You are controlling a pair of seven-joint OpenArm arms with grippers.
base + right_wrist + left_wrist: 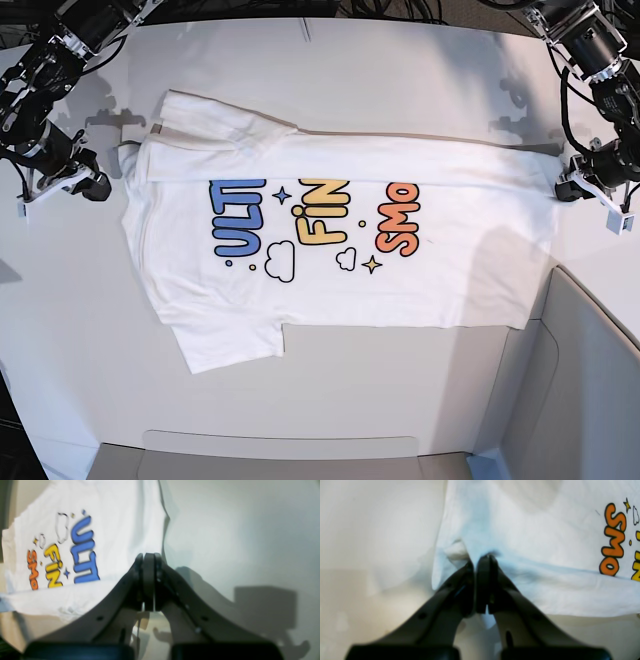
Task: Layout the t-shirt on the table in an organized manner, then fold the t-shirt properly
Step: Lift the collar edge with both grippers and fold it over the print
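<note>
The left gripper [481, 560] is closed, its jaws pinching a bunched edge of the t-shirt [545, 555] near the orange lettering; the right gripper [148, 557] is closed at the shirt's opposite edge beside the blue lettering, though cloth between those jaws cannot be made out; the t-shirt lies print-up across the white tabletop [420, 80], its far edge folded over; 1 sleeve sticks out below. Risks, as a judgement: if the 2 arms pull unevenly, the fold line may skew; a thin pinch could slip free and let the cloth collapse.
</note>
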